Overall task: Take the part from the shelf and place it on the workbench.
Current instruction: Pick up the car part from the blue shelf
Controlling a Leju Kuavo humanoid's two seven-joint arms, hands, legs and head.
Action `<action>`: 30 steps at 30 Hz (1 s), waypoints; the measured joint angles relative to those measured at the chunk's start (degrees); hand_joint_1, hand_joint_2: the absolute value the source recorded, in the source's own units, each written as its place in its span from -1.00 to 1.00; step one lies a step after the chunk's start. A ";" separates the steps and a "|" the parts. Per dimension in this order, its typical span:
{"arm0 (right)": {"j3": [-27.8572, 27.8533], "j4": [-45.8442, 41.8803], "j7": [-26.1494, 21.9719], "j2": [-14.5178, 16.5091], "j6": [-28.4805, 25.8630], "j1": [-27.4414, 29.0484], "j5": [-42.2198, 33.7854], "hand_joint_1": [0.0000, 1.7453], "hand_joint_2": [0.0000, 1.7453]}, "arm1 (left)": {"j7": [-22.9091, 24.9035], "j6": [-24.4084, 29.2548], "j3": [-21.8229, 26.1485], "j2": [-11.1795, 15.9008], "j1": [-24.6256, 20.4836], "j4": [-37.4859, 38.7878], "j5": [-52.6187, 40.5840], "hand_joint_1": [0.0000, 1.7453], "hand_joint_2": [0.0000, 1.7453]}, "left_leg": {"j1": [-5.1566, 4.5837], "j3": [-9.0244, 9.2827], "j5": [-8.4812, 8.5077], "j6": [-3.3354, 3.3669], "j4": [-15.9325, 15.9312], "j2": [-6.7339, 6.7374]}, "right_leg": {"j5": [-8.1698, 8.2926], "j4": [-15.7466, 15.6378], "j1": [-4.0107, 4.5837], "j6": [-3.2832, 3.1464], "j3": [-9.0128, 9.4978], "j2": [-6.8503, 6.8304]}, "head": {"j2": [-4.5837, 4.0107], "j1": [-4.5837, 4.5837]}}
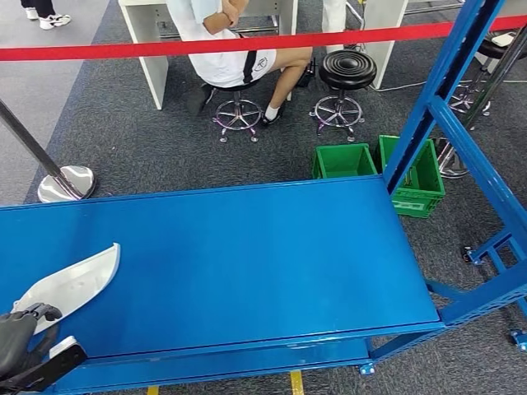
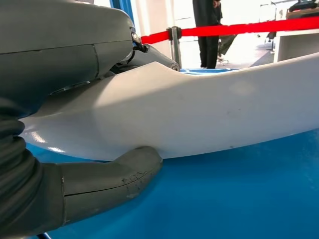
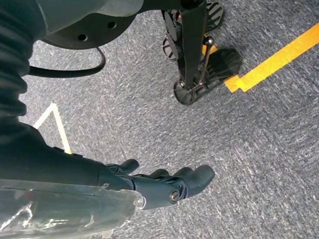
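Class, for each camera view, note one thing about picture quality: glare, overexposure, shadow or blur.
Head view: evenly lit and sharp; soft sheen on the blue shelf, the white part clear. Left wrist view: background beyond the red tape is blown out white; highlights on the part; the left hand casts a shadow under it. Right wrist view: carpet sharp, right hand dark.

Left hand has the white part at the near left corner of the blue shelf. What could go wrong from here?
1. The left hand grips the long white part near one end, so the far end may sag or twist in the grasp.
2. The part lies close over the blue shelf; dragging rather than lifting could scrape it or catch the front edge.
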 joint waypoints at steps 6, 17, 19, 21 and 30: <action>-0.32 0.00 0.00 0.01 -0.01 0.00 0.01 -1.00 1.00 | 0.21 1.35 0.43 -0.66 0.24 -0.82 -0.63 1.00 1.00 | 0.00 0.00 -0.01 0.01 0.00 0.00 | -0.01 0.00 0.00 0.01 -0.03 0.00 | 0.00 0.01; -0.30 0.00 0.94 -0.01 0.62 -0.02 0.01 -1.00 1.00 | 2.86 3.09 1.72 -1.88 -0.03 -5.44 -2.20 1.00 1.00 | 0.00 0.00 -0.02 0.02 0.00 0.00 | -0.01 0.00 0.00 0.01 -0.08 0.00 | 0.00 0.01; -0.30 0.00 0.97 -0.01 0.66 -0.03 0.01 -1.00 1.00 | 3.09 3.07 1.79 -1.89 -0.19 -6.52 -2.21 1.00 1.00 | 0.00 -0.01 -0.02 0.02 0.00 0.00 | -0.02 0.00 0.00 0.01 -0.07 0.00 | 0.00 0.01; -0.30 0.00 1.01 -0.02 0.67 -0.02 0.00 -1.00 1.00 | 3.15 3.06 1.84 -1.89 -0.29 -7.22 -2.22 1.00 1.00 | 0.00 -0.01 -0.02 0.02 0.00 0.00 | -0.02 0.00 0.00 0.01 -0.07 0.00 | 0.00 0.01; -0.29 0.00 1.03 -0.01 0.71 -0.02 0.00 -1.00 1.00 | 3.28 3.15 2.25 -1.89 -0.38 -8.26 -2.42 1.00 1.00 | 0.00 -0.01 -0.03 0.03 0.00 0.00 | -0.02 -0.01 0.00 0.01 -0.09 0.00 | 0.00 0.01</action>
